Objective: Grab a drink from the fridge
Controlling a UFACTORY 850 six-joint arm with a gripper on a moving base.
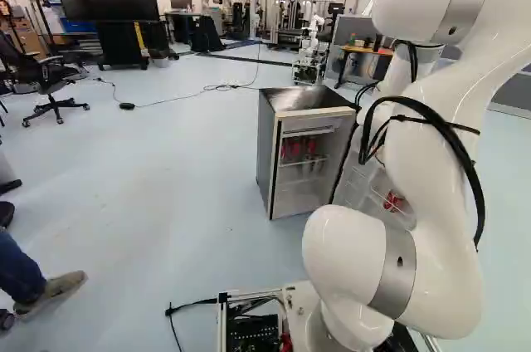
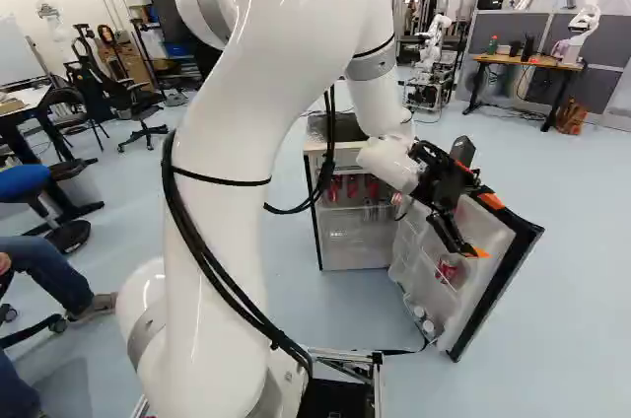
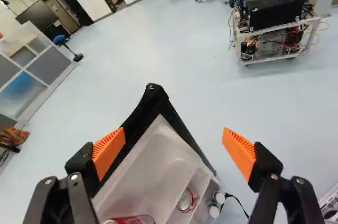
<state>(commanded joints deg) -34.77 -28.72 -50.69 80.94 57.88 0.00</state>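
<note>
My gripper [image 2: 483,227] is at the upper part of the swung-open fridge door [image 2: 513,258]. In the wrist view the gripper [image 3: 174,133] stands wide open, one orange pad overlapping the door's dark edge and the other out over the floor. The door's white inner side [image 3: 153,163] shows between and below the fingers; contact cannot be told. A red can [image 3: 186,201] and another red can [image 3: 132,219] lie in the door's shelves, with white-capped bottles [image 3: 214,211] beside them. The fridge [image 1: 267,140] stands on the floor, red cans [image 1: 295,149] on its upper shelf.
A wheeled cart [image 3: 274,42] with equipment stands farther off beyond the gripper. In the right base view, a desk [image 2: 527,62] and another robot [image 2: 589,19] are at the back right. A person's leg [image 1: 21,273] shows at the left base view's left edge.
</note>
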